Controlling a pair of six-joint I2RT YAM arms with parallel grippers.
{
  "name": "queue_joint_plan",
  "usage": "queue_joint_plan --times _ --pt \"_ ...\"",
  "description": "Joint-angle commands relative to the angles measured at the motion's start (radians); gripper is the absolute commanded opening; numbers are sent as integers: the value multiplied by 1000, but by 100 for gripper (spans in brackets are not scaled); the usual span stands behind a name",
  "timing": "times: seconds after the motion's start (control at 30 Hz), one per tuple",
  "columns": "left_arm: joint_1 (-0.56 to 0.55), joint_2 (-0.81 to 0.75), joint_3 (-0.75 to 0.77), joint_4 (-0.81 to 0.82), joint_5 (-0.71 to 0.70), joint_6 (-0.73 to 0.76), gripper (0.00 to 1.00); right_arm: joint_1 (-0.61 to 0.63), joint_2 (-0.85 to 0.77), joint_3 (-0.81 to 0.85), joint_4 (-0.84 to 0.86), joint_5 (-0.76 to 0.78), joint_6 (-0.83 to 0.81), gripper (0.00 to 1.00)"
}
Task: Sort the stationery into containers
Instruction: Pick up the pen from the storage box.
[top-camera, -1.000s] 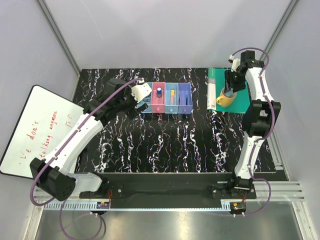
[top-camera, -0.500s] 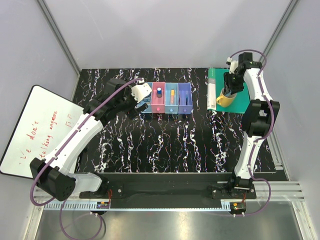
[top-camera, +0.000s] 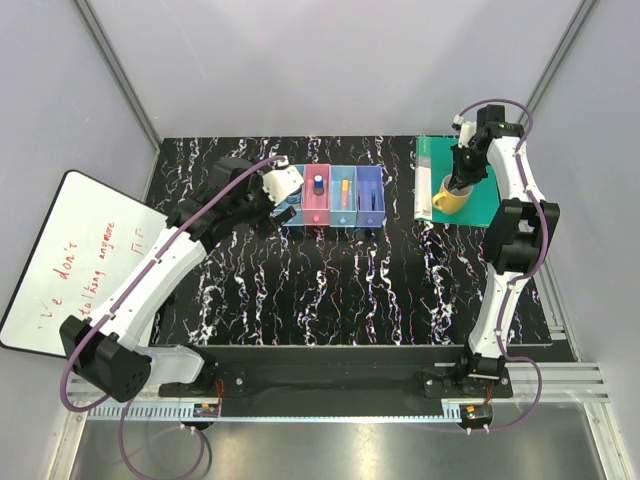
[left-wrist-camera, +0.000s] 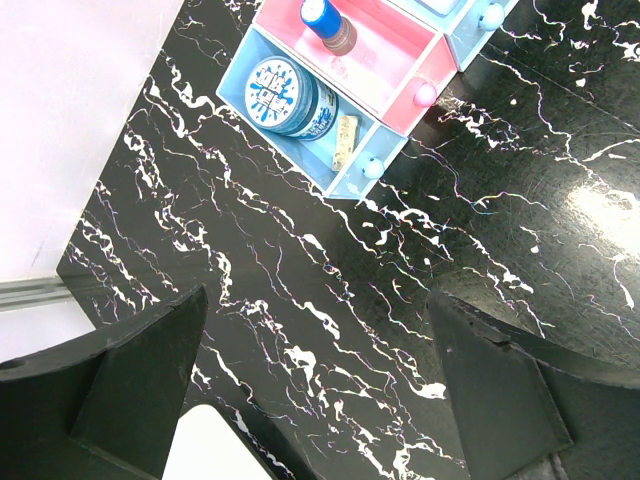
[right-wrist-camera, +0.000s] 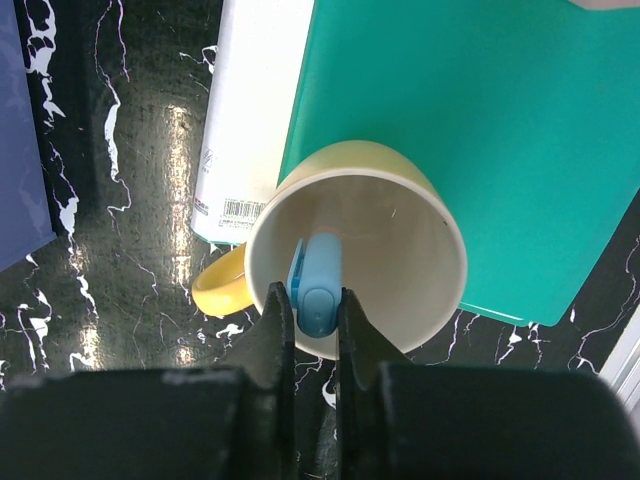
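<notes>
The table (left-wrist-camera: 330, 300) has a glossy black surface with white veins, like marble. The bins (left-wrist-camera: 390, 55) are smooth translucent plastic. The yellow mug (right-wrist-camera: 410, 240) looks glazed and shiny, the green book (right-wrist-camera: 480, 120) matt. The light blue piece (right-wrist-camera: 318, 275) is smooth plastic.

The right gripper (right-wrist-camera: 313, 305) is covering the lower part of a small light blue thing (right-wrist-camera: 318, 265) in the yellow mug (right-wrist-camera: 455, 255) (I cannot tell what it is). The green book (right-wrist-camera: 480, 130) is running off the top edge. In the left wrist view, the pink bin (left-wrist-camera: 385, 60) and the blue cylinder (left-wrist-camera: 322, 18) are getting cut off at the top. The writing on the whiteboard (top-camera: 60, 240) is partly readable in the top view.
</notes>
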Motion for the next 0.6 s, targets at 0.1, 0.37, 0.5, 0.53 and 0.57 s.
queue_joint_plan --times 0.1,0.37,0.5,0.53,0.57 --pt "-3 -28 7 41 -5 -10 99 8 -87 38 10 36 -17 0" --pt "-6 -52 -36 41 30 -13 99 8 -246 19 -2 42 -34 0" --pt "-8 -38 -25 48 65 -15 99 8 -326 -7 -9 39 -42 0" --pt "-6 -29 -14 51 95 -12 99 8 -341 -10 -12 33 -43 0" --pt "-8 -23 -10 59 112 -13 99 8 -370 -14 -16 22 -46 0"
